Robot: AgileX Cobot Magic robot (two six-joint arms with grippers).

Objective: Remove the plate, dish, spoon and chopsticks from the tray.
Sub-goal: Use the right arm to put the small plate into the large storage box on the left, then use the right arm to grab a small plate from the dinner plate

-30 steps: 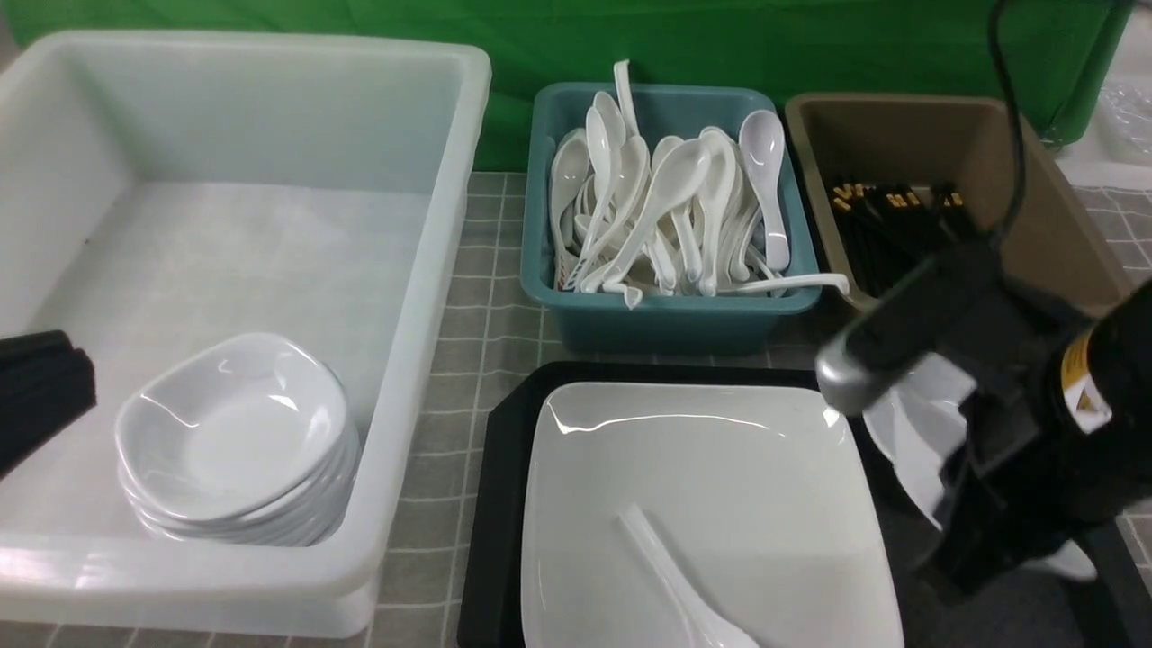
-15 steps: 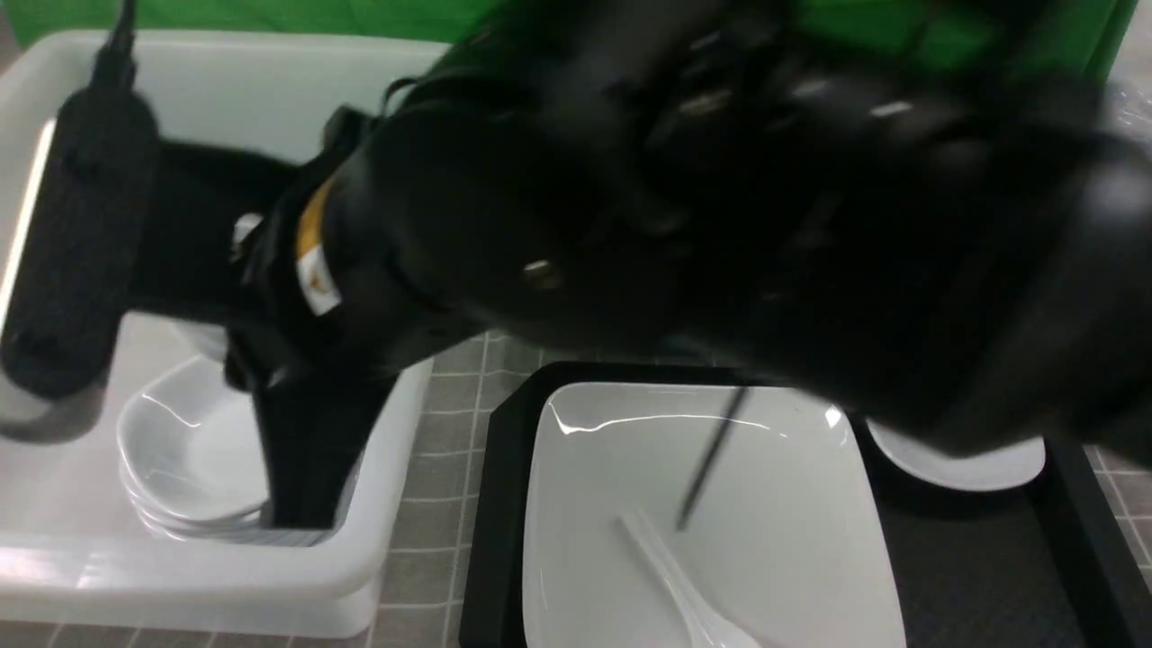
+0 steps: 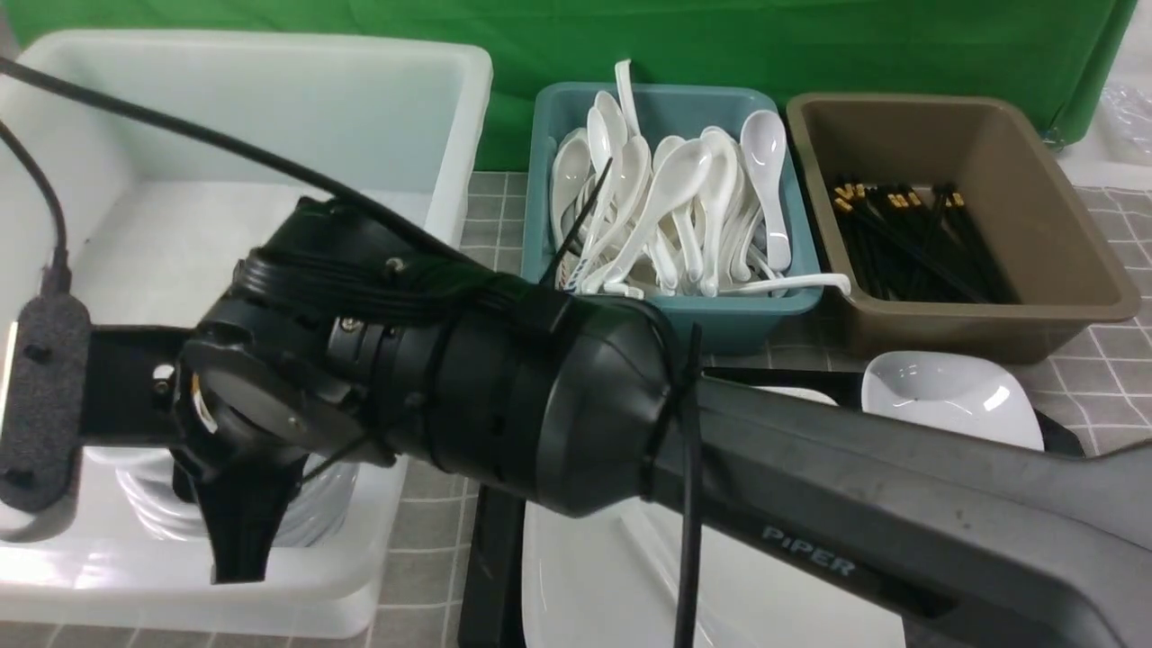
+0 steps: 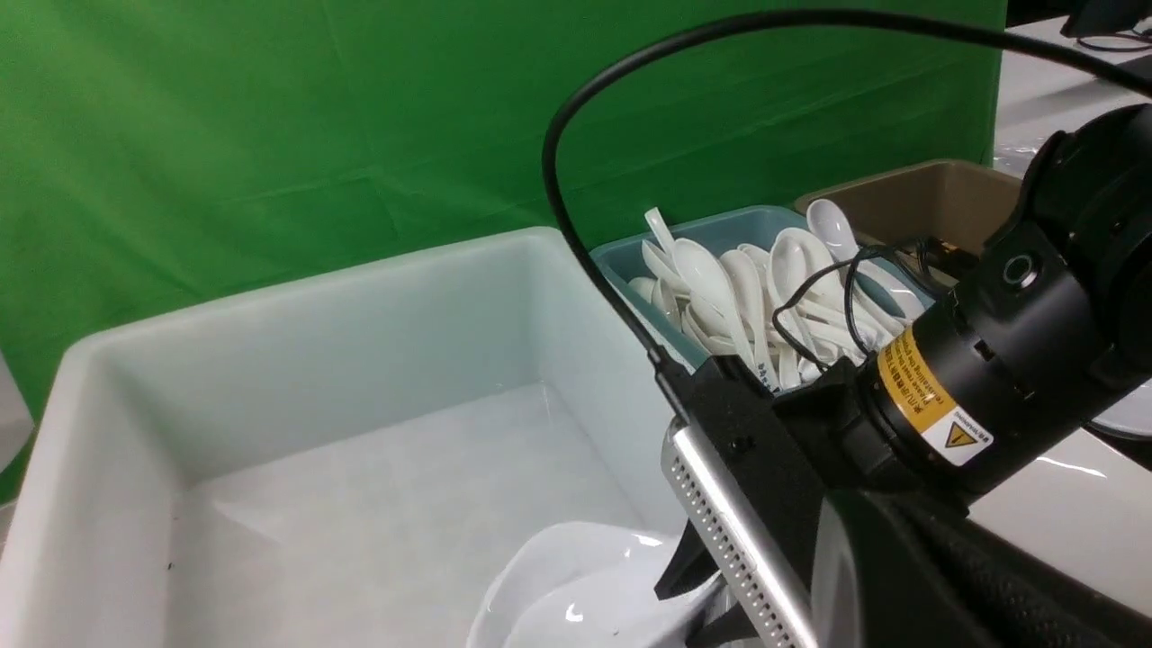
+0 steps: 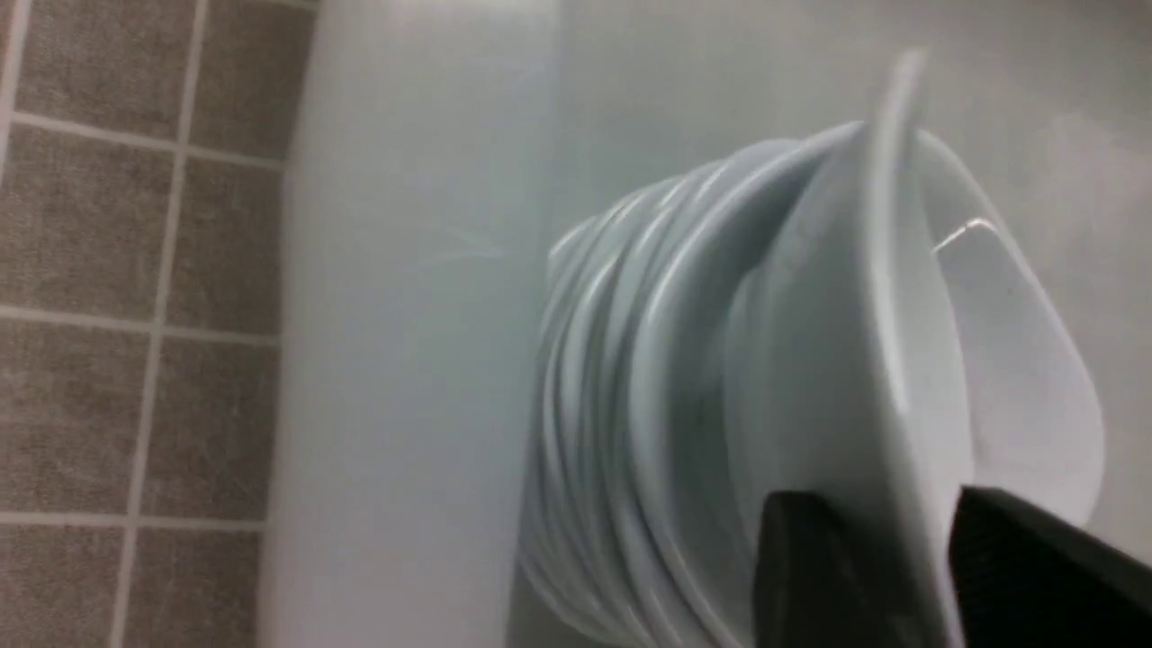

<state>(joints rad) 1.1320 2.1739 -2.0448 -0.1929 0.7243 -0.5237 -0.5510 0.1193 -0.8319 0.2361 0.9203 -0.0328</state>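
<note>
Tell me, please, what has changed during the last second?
The right tool swung from over the tray leftward into the white tub, carrying a dish onto the stack; whether it has released is unclear. The plate and spoon tub stayed.

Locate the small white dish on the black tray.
In the front view, the dish sits at the tray's far right corner, just in front of the brown tub and right of the plate.

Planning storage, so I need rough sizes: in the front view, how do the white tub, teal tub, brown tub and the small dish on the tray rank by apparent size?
1. white tub
2-3. brown tub and teal tub: nearly alike, not ranked
4. small dish
</note>
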